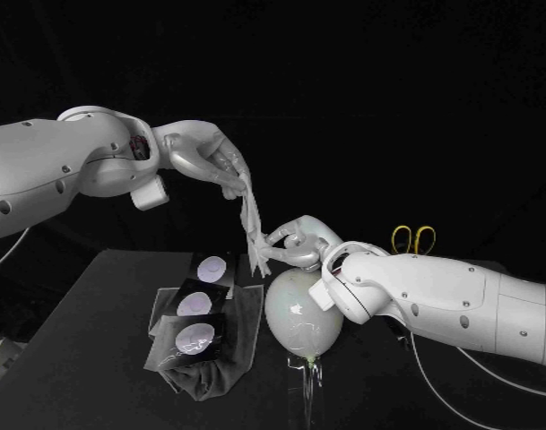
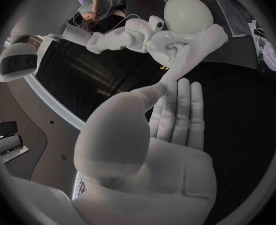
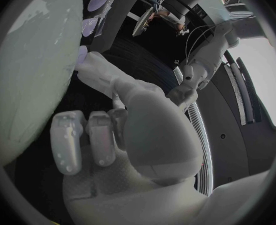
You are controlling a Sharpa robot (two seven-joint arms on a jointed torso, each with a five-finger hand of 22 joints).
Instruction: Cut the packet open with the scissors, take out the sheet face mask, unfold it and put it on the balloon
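Evidently the unfolding step is in hand. The left hand's fingers (image 2: 178, 107) lie straight and close together, with the thumb brought across to them. They pinch the top end of the sheet face mask (image 1: 254, 219). From that left hand (image 1: 208, 161), upper left of centre in the head view, the mask hangs as a narrow, bunched white strip, slanting down toward the middle of the frame. There the right hand (image 1: 301, 244) pinches its lower end, with some fingers curled in toward the palm and others reaching out to the sheet. How much of the mask lies inside that grip I cannot tell.

So the mask is out of its packet and held in the air between both hands, just above the balloon (image 1: 301, 313). The balloon sits pale and oval in the lower centre, right beneath the right hand. The sheet is not yet spread and not yet on the balloon.

The next move, as I judge it, is to draw the hands apart sideways so the strip opens flat without tearing, then to lower it over the balloon's curve.

Dark packets (image 1: 195, 309) with pale round marks lie on the black table (image 1: 91, 313), left of the balloon. The yellow-handled scissors (image 1: 413, 238) show right of centre, behind the right arm.
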